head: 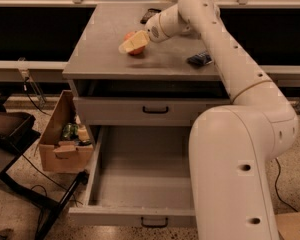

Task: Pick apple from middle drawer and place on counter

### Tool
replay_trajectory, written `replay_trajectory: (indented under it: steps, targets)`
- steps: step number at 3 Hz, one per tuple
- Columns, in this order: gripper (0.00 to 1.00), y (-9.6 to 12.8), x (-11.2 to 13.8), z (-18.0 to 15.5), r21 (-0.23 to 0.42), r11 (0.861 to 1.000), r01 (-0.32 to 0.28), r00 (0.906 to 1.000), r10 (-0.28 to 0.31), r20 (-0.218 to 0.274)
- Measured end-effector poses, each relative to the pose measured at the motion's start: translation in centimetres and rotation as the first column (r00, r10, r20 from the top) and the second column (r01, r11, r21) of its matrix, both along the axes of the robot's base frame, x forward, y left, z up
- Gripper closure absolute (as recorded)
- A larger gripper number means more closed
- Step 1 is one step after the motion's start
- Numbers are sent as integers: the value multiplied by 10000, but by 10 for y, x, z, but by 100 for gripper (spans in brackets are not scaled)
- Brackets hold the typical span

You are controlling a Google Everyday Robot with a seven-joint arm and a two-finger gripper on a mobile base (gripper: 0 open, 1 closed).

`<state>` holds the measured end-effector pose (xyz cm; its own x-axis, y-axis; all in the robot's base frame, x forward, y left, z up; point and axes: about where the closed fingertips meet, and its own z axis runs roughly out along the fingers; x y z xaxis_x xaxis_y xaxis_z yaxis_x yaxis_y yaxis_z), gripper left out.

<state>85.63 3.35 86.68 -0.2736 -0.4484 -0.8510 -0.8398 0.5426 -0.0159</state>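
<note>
Warm, dim indoor light falls from above. The bench [102, 51] top catches most of it and shows an even matte grey. The gripper [134, 43] hangs over the far middle of the bench, open at the apple [136, 51], and drops a soft shadow smudge on its near side. Under the bench's overhang runs a dark band. The middle drawer [140, 181] floor sits in muted shade. The white arm [230, 159] glows brightest, near right.

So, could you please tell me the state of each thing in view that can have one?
gripper: over the counter, open at the apple.
apple: on the counter, out of the drawer.
middle drawer: pulled open, no apple on its visible floor.
drawer front above it: closed.
cardboard box: open at the top.
</note>
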Motion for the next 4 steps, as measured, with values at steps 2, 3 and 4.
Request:
replay_trajectory:
  steps: [2,3,4]
  targets:
    - [0,-50,-38,94,-249,9990,383,9992,-379,152]
    - [0,-122,-81,178,210,9848,1723,9761,-1736,1310]
    - [0,-162,-140,264,1044,9436,3142,9098,-3307,2507]
